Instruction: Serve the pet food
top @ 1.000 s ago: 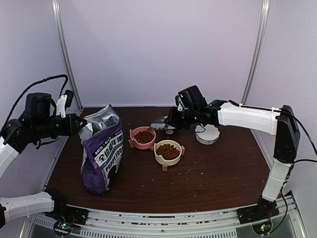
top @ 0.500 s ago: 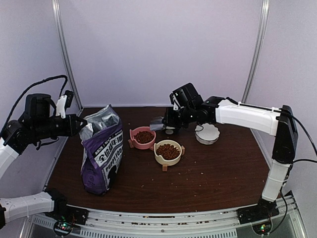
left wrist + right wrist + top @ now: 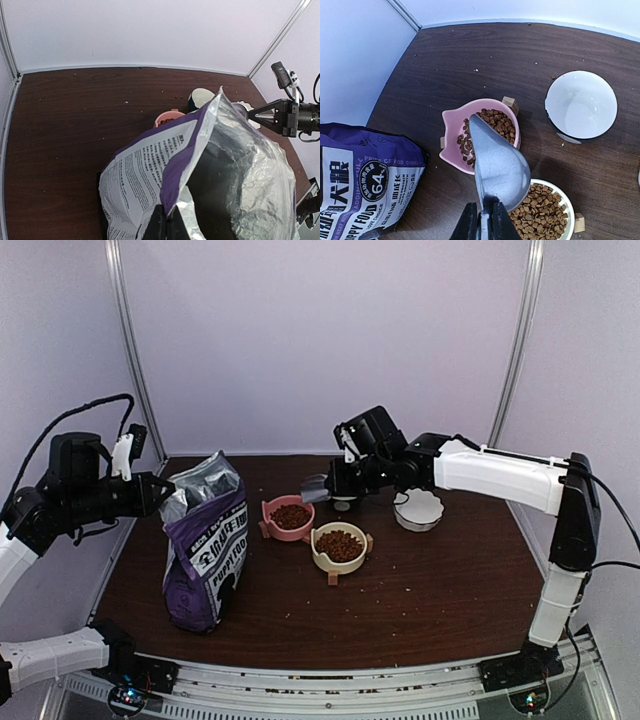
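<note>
Two bowls are filled with pet food (image 3: 500, 122) — a pink bowl (image 3: 451, 150) and, just beside it, a cream bowl (image 3: 545, 183), both on the dark wooden table (image 3: 450, 580). A silver metal scoop (image 3: 500, 165) is clamped by its handle in the right gripper (image 3: 482, 220) and held in the air near the pink bowl. The top edge of the purple puppy-food bag (image 3: 145, 170) is pinched in the closed left gripper (image 3: 167, 225).

light: bright, even | shadows: soft | focus: sharp | wrist edges: bowed
</note>
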### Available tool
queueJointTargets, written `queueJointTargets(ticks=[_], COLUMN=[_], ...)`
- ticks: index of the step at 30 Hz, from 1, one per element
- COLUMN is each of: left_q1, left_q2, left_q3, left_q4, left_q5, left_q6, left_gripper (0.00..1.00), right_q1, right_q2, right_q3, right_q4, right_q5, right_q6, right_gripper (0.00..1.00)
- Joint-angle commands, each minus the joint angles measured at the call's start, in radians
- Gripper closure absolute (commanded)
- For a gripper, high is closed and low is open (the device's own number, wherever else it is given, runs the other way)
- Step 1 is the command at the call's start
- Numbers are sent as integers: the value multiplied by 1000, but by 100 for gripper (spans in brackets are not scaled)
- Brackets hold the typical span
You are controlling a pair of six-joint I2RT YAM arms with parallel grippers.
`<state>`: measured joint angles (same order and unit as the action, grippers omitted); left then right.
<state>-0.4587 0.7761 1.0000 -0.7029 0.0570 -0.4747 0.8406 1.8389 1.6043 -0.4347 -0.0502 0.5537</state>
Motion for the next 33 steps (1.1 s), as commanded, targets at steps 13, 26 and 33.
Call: queueJointTargets(ticks=[13,26,33], left_q1=[8,7,6], left_q2=[1,-14,-16], left_q3=[-38,-58,-69], left_q4=[-13,-11,-10], left_q5=[17,32,34], left_q6=[-22,-41,-53], left_gripper=[100,100,100], right_q1=[101,326,356], right_q2=[-388,-231,-97], right_q3=[-468,-585,-589], right_q4=[326,488,580], right_q5=[-141,155,226], right_q6=[247,331,339], right_gripper=[100,100,100])
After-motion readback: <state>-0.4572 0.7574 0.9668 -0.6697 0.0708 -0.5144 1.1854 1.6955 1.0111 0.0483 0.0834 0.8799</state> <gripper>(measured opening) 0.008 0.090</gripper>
